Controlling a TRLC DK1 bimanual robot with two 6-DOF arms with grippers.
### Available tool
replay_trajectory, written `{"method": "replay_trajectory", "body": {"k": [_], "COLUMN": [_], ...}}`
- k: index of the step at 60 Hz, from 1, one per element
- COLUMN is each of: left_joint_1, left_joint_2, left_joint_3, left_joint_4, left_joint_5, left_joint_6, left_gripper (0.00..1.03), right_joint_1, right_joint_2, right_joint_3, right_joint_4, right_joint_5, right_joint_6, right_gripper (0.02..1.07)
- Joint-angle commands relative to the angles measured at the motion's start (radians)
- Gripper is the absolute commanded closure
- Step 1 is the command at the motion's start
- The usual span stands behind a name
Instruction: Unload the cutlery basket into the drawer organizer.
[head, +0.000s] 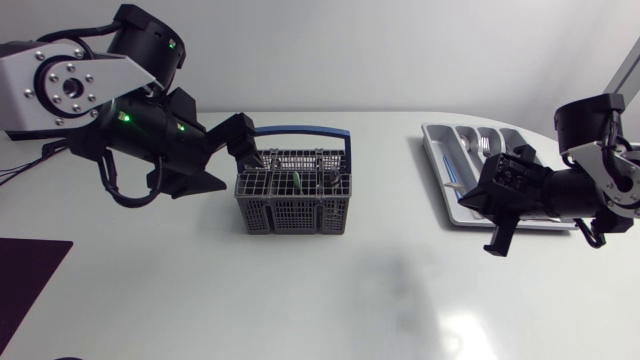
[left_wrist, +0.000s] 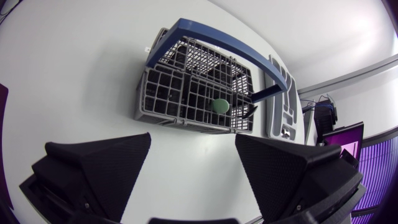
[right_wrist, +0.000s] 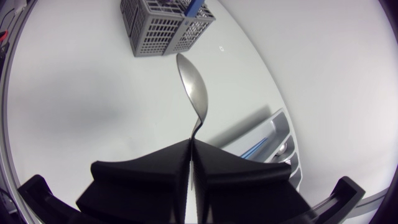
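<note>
Your bench (head: 350, 300) is a smooth, glossy white top with a rounded far edge. It carries a few soft grey shadows in front of the cutlery basket. A dark panel (head: 28, 285) lies at its near left corner, cut off by the edge of the head view.

The cutlery basket (head: 293, 203) stands upright a little left of the middle. It is grey wire mesh with a blue handle (head: 300, 130) arched over it. A green-tipped piece (head: 296, 182) stands up inside it among darker items that are too small to make out.

Your left pincer (head: 246, 142) hangs over the basket's far left corner. In the left wrist view its fingers (left_wrist: 99, 165) are spread wide with nothing between them, and the basket lies ahead of them.

The drawer organizer (head: 436, 165) sits well apart on the right side of the bench. It is a pale grey tray with long compartments. Some silver cutlery (head: 484, 146) lies in the far compartments, and a blue-handled piece (head: 452, 185) lies in the one nearest the basket.

Your right pincer (head: 498, 238) hangs over the organizer's near left corner. Its fingers are pressed together on the handle of a spoon (right_wrist: 193, 93). The spoon's bowl juts out ahead of the pincer towards the basket and is clear of the bench.
</note>
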Motion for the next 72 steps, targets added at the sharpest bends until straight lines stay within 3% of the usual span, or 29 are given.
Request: {"method": "replay_trajectory", "body": {"k": [1,27,42,68,72], "left_joint_1": [-0.016,-0.048,-0.053,-0.051,-0.051], "left_joint_2": [0.023,0.026,0.029,0.032,0.035], "left_joint_3": [0.017,0.001,-0.014,-0.034,-0.034], "left_joint_4": [0.01,0.021,0.021,0.028,0.03], "left_joint_5": [-0.013,-0.05,-0.055,-0.059,-0.059], "left_joint_6": [0.024,0.044,0.053,0.09,0.093], "left_gripper": [0.08,0.08,0.07,0.06,0.06], "right_joint_1": [-0.052,-0.274,-0.343,-0.386,-0.386], "right_joint_2": [0.035,0.305,0.472,0.632,0.636], "right_joint_3": [0.043,0.252,0.347,0.31,0.298], "right_joint_4": [-0.017,-0.051,-0.039,0.2,0.231], "right_joint_5": [-0.008,0.04,0.136,0.303,0.305], "right_joint_6": [-0.117,-0.387,-0.539,-0.66,-0.663], "right_gripper": [1.01,1.01,1.01,1.01,0.95]}}
